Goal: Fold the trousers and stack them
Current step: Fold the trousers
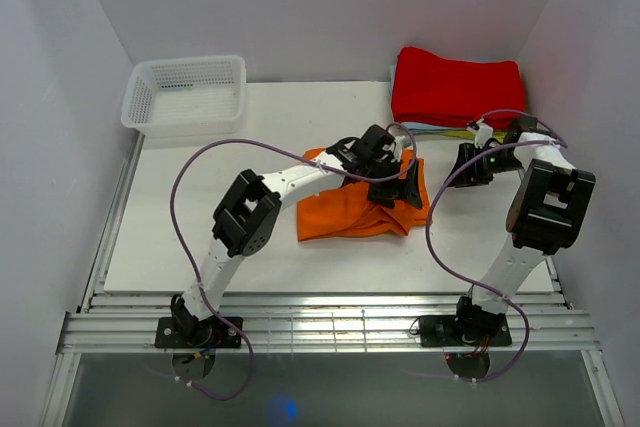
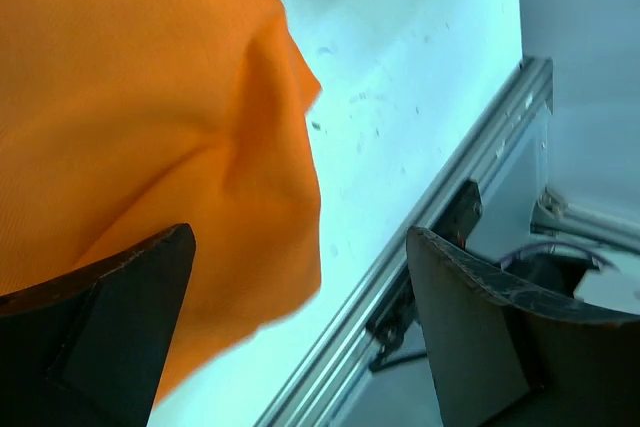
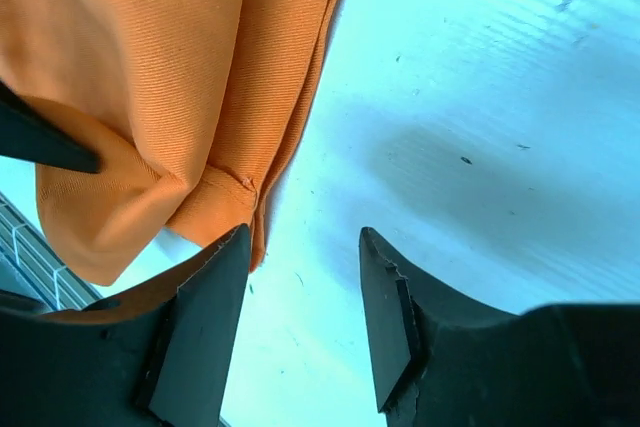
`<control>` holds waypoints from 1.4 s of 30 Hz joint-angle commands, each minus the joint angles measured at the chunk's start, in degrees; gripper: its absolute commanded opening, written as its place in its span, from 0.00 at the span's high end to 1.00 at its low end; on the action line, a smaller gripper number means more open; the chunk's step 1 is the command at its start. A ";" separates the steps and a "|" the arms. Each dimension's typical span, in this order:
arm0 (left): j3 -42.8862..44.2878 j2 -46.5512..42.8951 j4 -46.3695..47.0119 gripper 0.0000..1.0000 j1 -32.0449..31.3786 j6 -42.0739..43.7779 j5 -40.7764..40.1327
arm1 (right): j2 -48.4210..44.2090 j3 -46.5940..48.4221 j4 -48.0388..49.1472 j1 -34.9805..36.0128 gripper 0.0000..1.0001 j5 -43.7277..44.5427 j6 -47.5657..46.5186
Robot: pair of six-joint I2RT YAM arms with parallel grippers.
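Jaws of the left gripper (image 2: 300, 237) and right gripper (image 3: 303, 237) stand parted and empty, the left above and the right beside the trousers (image 1: 350, 212), bunched loosely in the middle of the table (image 1: 200, 237), where a fingertip could snag slack cloth and pull the fold apart.

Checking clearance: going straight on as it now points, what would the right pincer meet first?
Most likely the bare table, seen between the open jaws of the right pincer; the trousers lie just off to one side. Depth is hard to judge.

Top view looks down from behind; both wrist views sit close over the trousers (image 1: 345, 219)
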 commanded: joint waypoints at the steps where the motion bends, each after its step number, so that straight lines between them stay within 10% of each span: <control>1: -3.73 -11.98 -1.16 0.02 1.58 6.35 4.10 | -2.65 3.99 -6.20 -0.36 0.46 -0.56 -2.81; 9: -20.51 -31.03 -2.29 0.02 15.29 26.16 5.73 | -7.82 7.07 -9.99 4.72 0.51 -5.50 -3.78; 17: -25.88 -35.73 -9.15 0.13 28.47 62.40 -1.43 | -9.78 9.09 -3.49 28.62 0.60 2.67 -1.68; 23: -38.52 -37.13 -0.13 0.22 35.85 78.49 11.35 | -8.61 7.09 4.85 44.53 0.62 8.56 -0.88; 42: -33.80 -19.21 18.53 0.23 42.37 75.53 35.57 | -21.02 -22.98 40.72 71.44 0.41 26.04 -24.61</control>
